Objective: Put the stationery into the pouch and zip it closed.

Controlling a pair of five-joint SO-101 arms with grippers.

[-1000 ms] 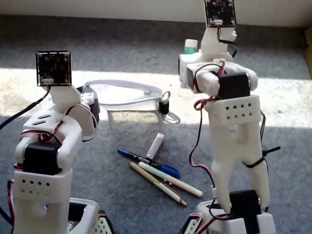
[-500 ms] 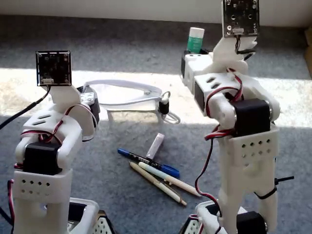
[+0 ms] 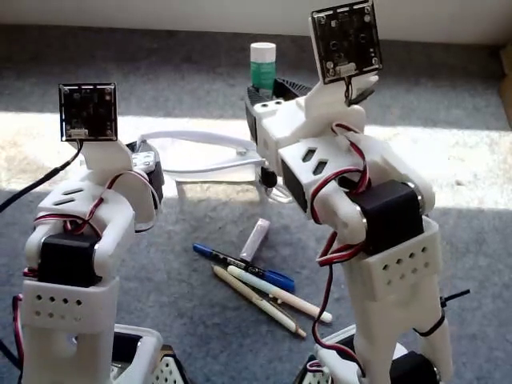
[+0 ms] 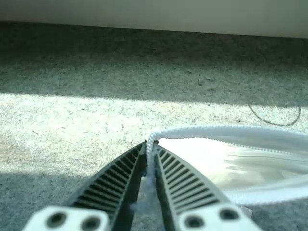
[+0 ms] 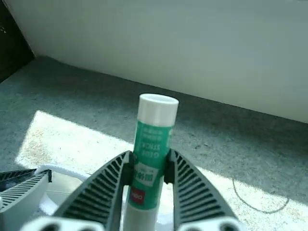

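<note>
The right gripper [image 5: 149,155] holds a glue stick [image 5: 155,139] between its two fingers. The grip is on the lower half of the tube, so the stick stands upright with the cap on top. The left gripper [image 4: 149,147] is nearly closed, and it pinches the zip edge of the pouch [image 4: 231,163] at one end. This seems to keep the mouth of the pouch lifted and a little open. The pouch lies flat on the carpet [image 3: 160,264], in the sunny strip toward the far edge, and the glue stick hangs above the carpet near the other end of the pouch. The step in hand is, I think, to bring the glue stick into the opening. To do it well, the right arm should come over the open mouth and not over the zip edge. It should tilt the stick so that it goes in along the length of the pouch, and let go only when the stick is low inside. Meanwhile the left gripper should hold the edge firmly, because a push from the stick could pull the thin edge out. The glue stick is a green tube with a white round cap and some print on its side. It looks smooth and stiff, so it may slip if the fingers loosen too early. Some pens [image 3: 264,288] and a small white tube [image 3: 255,238] wait on the near part of the carpet, between the two arms.
</note>
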